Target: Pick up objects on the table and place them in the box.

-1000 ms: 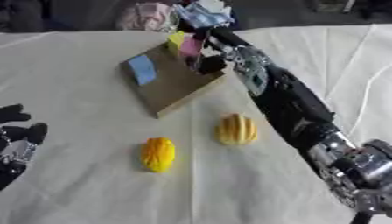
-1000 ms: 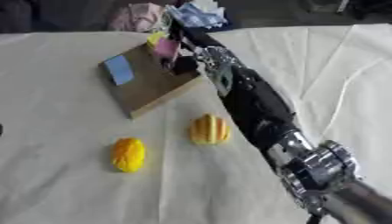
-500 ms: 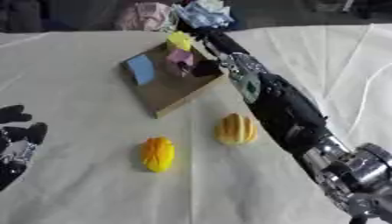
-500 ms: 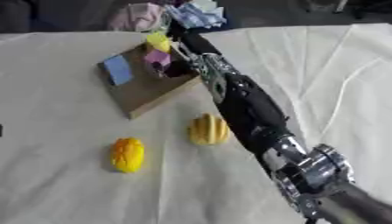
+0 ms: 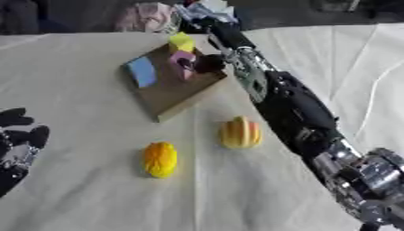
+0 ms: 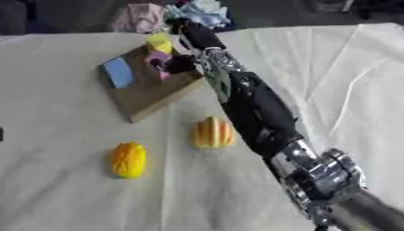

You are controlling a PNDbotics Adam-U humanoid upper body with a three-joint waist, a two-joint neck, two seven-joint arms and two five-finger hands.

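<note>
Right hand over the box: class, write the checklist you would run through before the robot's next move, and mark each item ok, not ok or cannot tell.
1. Right hand is over the box: ok.
2. Its fingers have let go of the pink block: cannot tell; hand and block overlap.
3. Pink block, yellow block and blue piece lie within the box: ok.
4. Table is cleared of objects: not ok; the orange-yellow fruit and the striped croissant lie in front of the box.
5. Left hand is out of the way at the left edge: ok.
</note>
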